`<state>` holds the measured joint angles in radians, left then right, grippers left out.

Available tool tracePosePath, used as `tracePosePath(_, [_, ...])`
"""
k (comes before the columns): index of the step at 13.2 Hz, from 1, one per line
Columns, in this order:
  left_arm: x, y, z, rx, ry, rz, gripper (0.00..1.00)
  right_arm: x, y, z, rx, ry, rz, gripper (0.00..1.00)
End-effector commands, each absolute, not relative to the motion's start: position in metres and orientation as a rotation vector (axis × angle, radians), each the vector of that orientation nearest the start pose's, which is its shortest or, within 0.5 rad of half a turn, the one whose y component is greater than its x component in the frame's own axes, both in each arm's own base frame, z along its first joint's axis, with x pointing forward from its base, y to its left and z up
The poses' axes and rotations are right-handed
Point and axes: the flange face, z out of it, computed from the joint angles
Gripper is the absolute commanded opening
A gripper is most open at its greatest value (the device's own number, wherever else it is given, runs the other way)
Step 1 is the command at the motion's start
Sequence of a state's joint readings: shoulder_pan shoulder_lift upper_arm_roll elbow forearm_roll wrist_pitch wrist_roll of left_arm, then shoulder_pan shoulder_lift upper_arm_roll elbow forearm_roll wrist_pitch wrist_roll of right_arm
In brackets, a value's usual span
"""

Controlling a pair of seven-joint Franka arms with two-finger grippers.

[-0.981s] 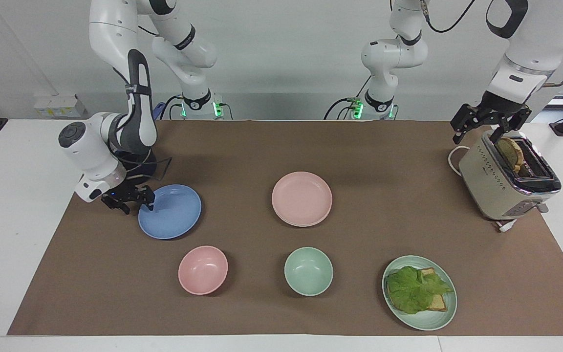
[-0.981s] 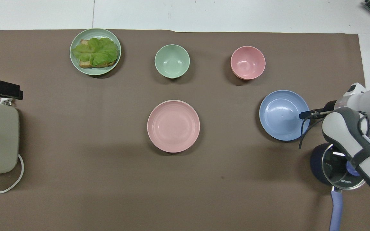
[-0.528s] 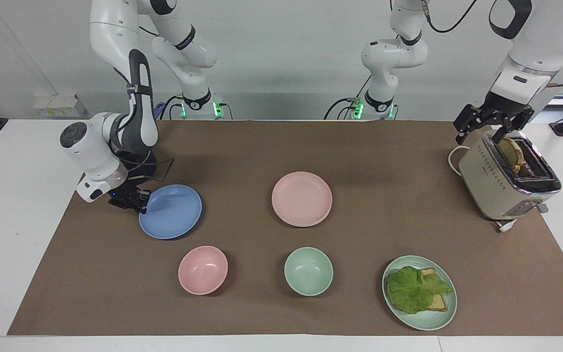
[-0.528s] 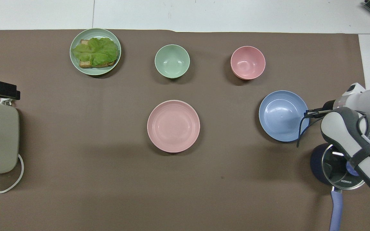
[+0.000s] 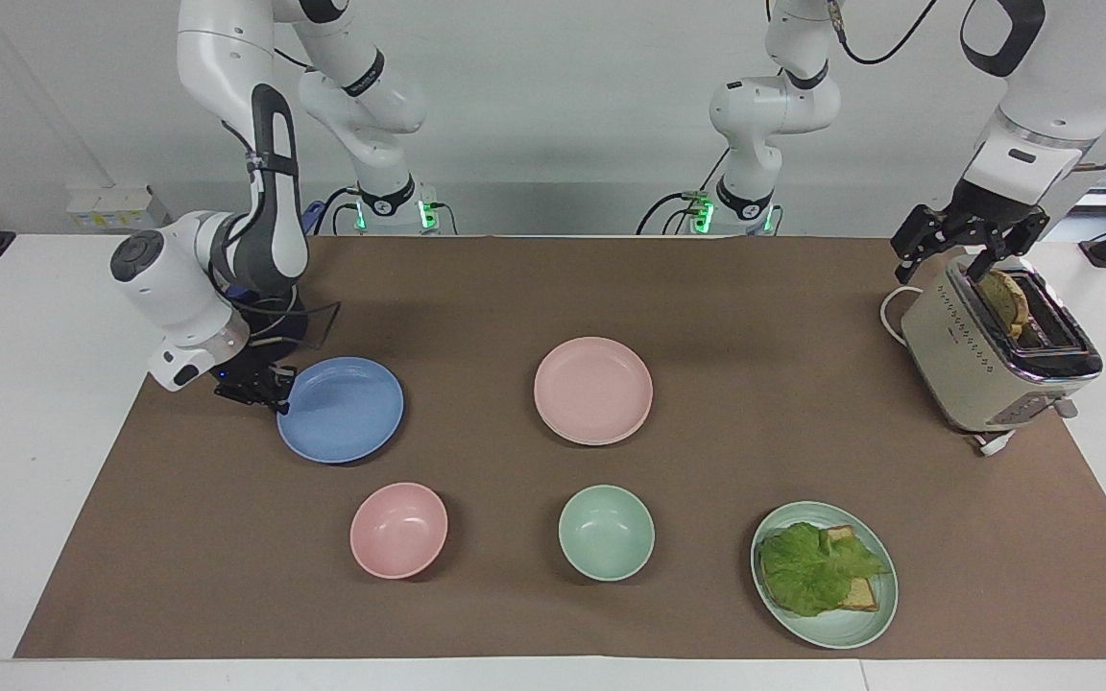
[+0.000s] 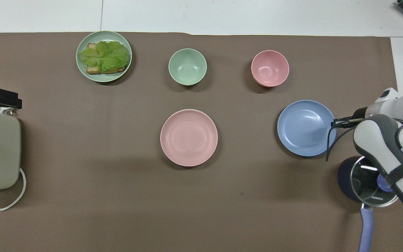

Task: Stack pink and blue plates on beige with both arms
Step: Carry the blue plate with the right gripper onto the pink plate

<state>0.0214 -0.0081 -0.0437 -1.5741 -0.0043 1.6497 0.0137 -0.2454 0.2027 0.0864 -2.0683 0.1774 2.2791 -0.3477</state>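
The blue plate (image 5: 342, 411) (image 6: 305, 128) is at the right arm's end of the brown mat. My right gripper (image 5: 276, 397) (image 6: 335, 123) is shut on its rim, on the side toward that end of the table. The held edge seems raised slightly off the mat. The pink plate (image 5: 593, 390) (image 6: 189, 137) lies flat at the mat's middle. The beige plate is hidden. My left gripper (image 5: 968, 251) hangs open over the toaster (image 5: 980, 369), holding nothing.
A pink bowl (image 5: 398, 530), a green bowl (image 5: 606, 533) and a pale green plate (image 5: 868, 622) with bread and lettuce stand in a row farthest from the robots. A dark pot with a glass lid (image 6: 368, 182) sits under the right arm. A slice of toast stands in the toaster.
My right gripper shut on the blue plate's rim. It then drew the plate a little toward the mat's middle, lifting the held edge. The left gripper stayed over the toaster.
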Motion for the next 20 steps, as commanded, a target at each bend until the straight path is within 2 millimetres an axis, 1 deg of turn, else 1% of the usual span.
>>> tracePosePath(1, [0.557, -0.01, 0.636, -3.128, 0.051, -0.118, 1.0, 0.564, -0.035, 0.382, -2.97, -0.087, -0.067, 0.0])
tracePosePath(2, [0.557, -0.011, 0.635, -3.128, 0.053, -0.115, 1.0, 0.563, -0.013, 0.39, -2.968, -0.112, -0.07, 0.0])
tracePosePath(3, [0.557, -0.011, 0.635, -3.128, 0.053, -0.115, 1.0, 0.564, 0.011, 0.392, -2.967, -0.117, -0.073, 0.0])
tracePosePath(4, [0.557, -0.011, 0.635, -3.128, 0.053, -0.115, 1.0, 0.566, 0.038, 0.392, -2.968, -0.083, -0.076, 0.0])
tracePosePath(6, [0.557, -0.011, 0.635, -3.128, 0.053, -0.115, 1.0, 0.577, 0.09, 0.404, -2.956, -0.045, -0.112, 0.0])
tracePosePath(7, [0.557, -0.011, 0.636, -3.128, 0.053, -0.118, 1.0, 0.578, 0.121, 0.41, -2.953, -0.022, -0.118, 0.0])
tracePosePath(8, [0.557, -0.011, 0.635, -3.128, 0.053, -0.115, 1.0, 0.579, 0.144, 0.412, -2.951, 0.01, -0.116, 0.0])
tracePosePath(10, [0.557, -0.011, 0.635, -3.128, 0.053, -0.115, 1.0, 0.573, 0.192, 0.404, -2.944, 0.04, -0.083, 0.0])
tracePosePath(12, [0.557, -0.011, 0.635, -3.128, 0.053, -0.115, 1.0, 0.561, 0.234, 0.396, -2.938, 0.058, -0.068, 0.0])
tracePosePath(13, [0.557, -0.011, 0.635, -3.128, 0.053, -0.115, 1.0, 0.556, 0.248, 0.391, -2.939, 0.059, -0.052, 0.0])
tracePosePath(15, [0.557, -0.011, 0.636, -3.128, 0.053, -0.118, 1.0, 0.55, 0.267, 0.385, -2.933, 0.06, -0.04, 0.0])
tracePosePath(18, [0.557, -0.011, 0.635, -3.128, 0.053, -0.115, 1.0, 0.557, 0.284, 0.367, -2.92, 0.092, -0.062, 0.0])
tracePosePath(19, [0.557, -0.011, 0.635, -3.128, 0.053, -0.115, 1.0, 0.558, 0.296, 0.363, -2.918, 0.089, -0.056, 0.0])
tracePosePath(20, [0.557, -0.011, 0.636, -3.128, 0.053, -0.118, 1.0, 0.561, 0.298, 0.364, -2.914, 0.104, -0.06, 0.0])
